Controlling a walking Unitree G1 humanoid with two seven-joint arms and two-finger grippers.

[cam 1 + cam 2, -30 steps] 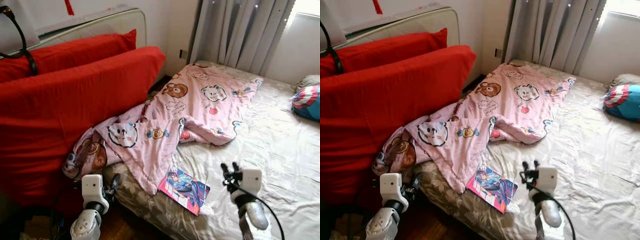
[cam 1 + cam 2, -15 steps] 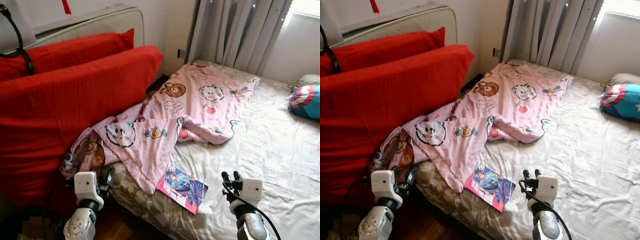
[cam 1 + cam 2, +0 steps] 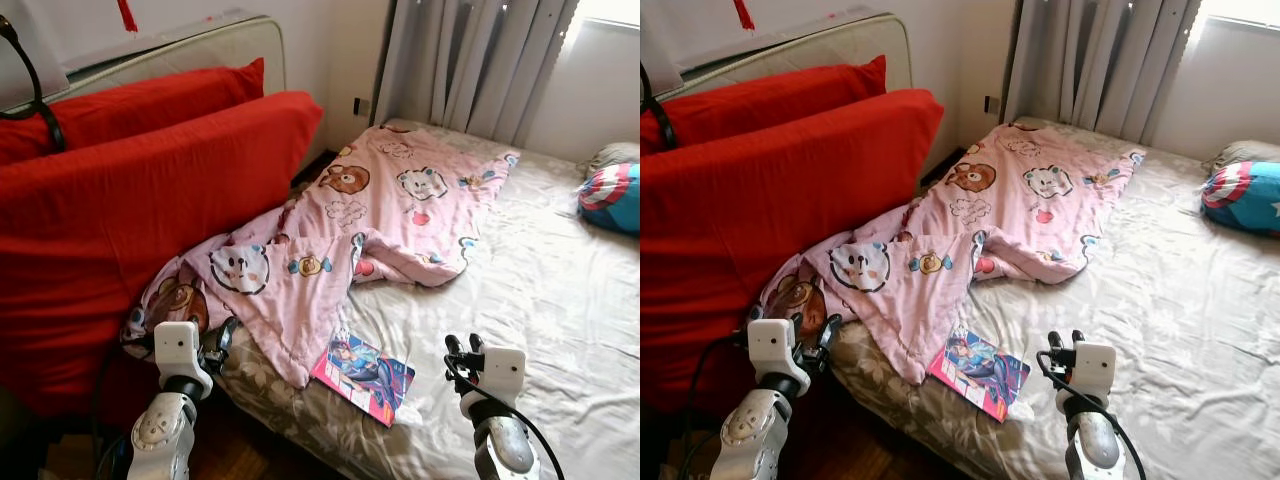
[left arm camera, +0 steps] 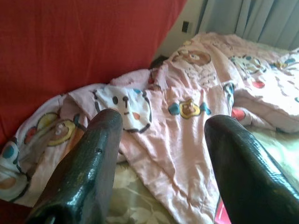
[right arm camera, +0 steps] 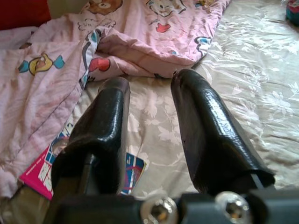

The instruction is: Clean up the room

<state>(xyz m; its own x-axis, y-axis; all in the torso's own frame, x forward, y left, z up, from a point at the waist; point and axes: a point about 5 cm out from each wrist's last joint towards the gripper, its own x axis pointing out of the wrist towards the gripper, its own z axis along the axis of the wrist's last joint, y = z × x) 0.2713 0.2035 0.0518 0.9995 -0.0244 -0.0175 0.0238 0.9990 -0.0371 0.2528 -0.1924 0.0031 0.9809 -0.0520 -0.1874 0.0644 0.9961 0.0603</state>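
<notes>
Magazine lies between left gripper and right gripper, jaws parted

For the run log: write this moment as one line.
left gripper: open, low by pink cartoon blanket at bed edge | right gripper: open, over bedsheet | magazine: flat on bed between grippers | nothing held

The right gripper has barely moved over the past second, staying to the right of the comic book, above the bedsheet; its fingers stay a little apart. The left gripper came up, now at the hanging edge of the pink blanket, fingers spread.
</notes>
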